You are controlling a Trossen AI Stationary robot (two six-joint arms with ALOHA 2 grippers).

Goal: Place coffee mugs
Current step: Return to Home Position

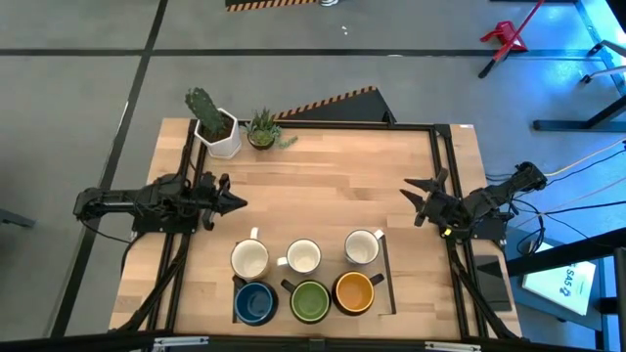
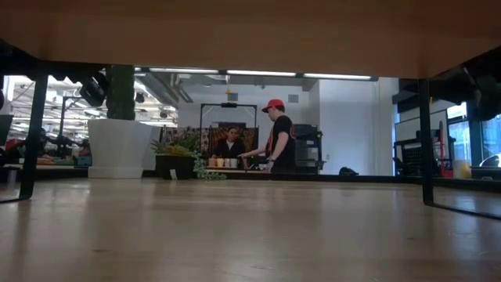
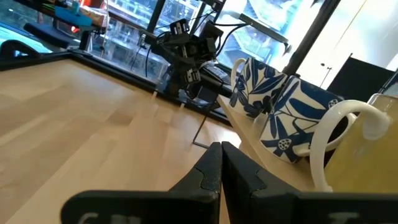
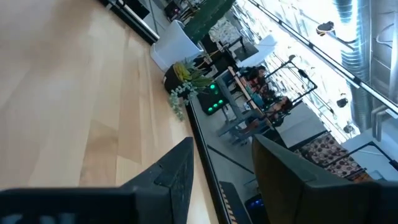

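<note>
Closest to the lens in its own wrist view, the left gripper [image 3: 221, 163] has its two dark fingers pressed together with nothing between them; from above it is at the table's 9 o'clock edge. Across the pale wooden table [image 1: 323, 186], at 3 o'clock, the right gripper [image 4: 222, 146] has its fingers partly open and holds nothing. All six mugs stand upright in two rows at 6 o'clock. A blue glazed ceramic mug [image 1: 256, 303], a green ceramic mug [image 1: 310, 300] and an orange-yellow ceramic mug [image 1: 354, 291] are nearest the edge, with three pale-rimmed mugs [image 1: 303, 257] just behind them. The left wrist view shows two of these as white mugs with a blue leaf pattern [image 3: 292, 118]. A white pot with a cactus [image 1: 220, 135] and a small pot with a spiky green plant [image 1: 262, 132] sit at 11 o'clock.
</note>
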